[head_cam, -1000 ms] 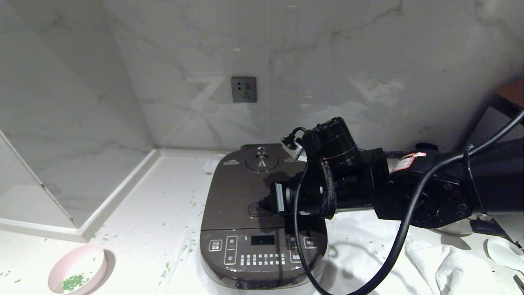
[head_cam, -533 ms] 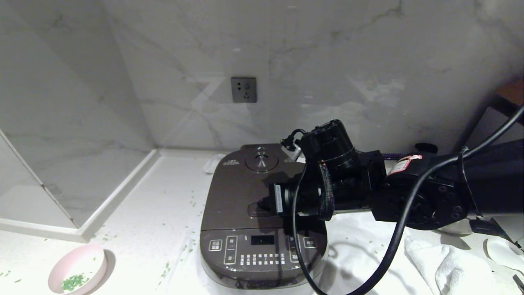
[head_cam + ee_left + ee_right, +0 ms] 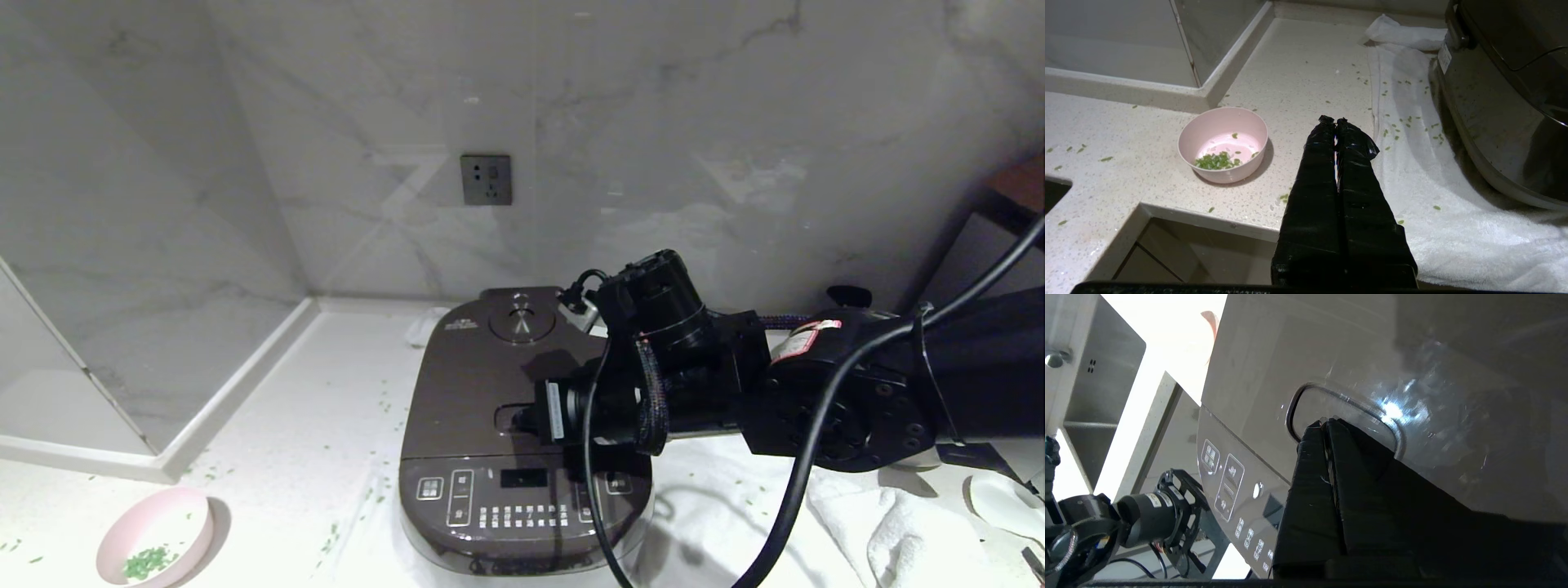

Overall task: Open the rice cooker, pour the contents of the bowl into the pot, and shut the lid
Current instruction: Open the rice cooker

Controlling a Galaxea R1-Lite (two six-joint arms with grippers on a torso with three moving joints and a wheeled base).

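- The rice cooker (image 3: 522, 433), a glossy dark brown rounded box, is sitting on a fluffy white towel (image 3: 882, 523) with its lid (image 3: 490, 367) shut.
- The right gripper (image 3: 1327, 424) is pressing its black fingers, closed tight together, onto the oblong latch button (image 3: 1347, 412) at the lid's front edge, just behind the button panel (image 3: 522, 498).
- The left gripper (image 3: 1336, 121) is hanging over the speckled stone surface (image 3: 1106, 188), its fingers together and holding nothing.
- The smooth pink bowl (image 3: 1223, 143) is standing beside those fingertips, apart from them, with green contents (image 3: 1215, 161) inside.
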